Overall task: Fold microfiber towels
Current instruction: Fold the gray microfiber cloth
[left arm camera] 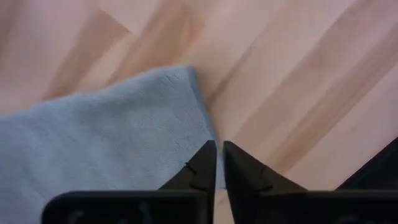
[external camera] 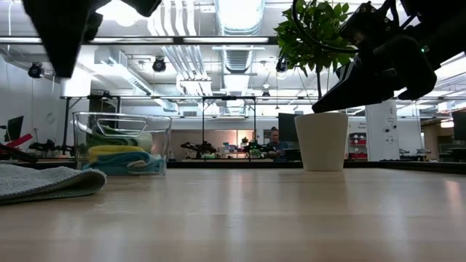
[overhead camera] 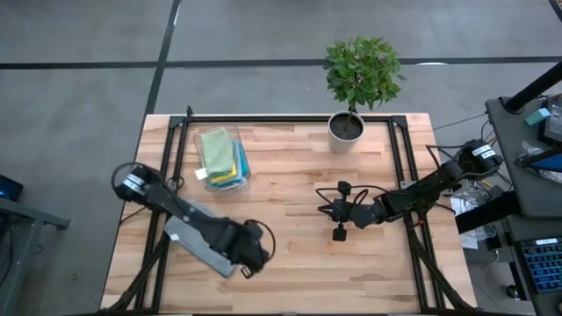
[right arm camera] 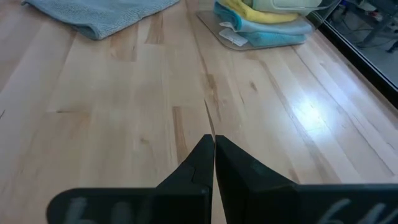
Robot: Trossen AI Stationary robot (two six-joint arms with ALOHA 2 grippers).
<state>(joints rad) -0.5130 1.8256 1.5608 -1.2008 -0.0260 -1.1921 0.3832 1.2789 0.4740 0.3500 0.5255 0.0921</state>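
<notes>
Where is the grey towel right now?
In the high view the grey towel lies folded on the table's near left part, under the left arm, with the clear bin of folded towels beyond it.

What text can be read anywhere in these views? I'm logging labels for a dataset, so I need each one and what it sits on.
None can be read.
White tag on the folded towels in the clear bin: no print shows.
White plant pot: plain.
Grey towel on the table: no marking.
Room equipment beyond the table: too small to read.

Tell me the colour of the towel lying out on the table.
Grey towel; it shows best in the left wrist view.
</notes>
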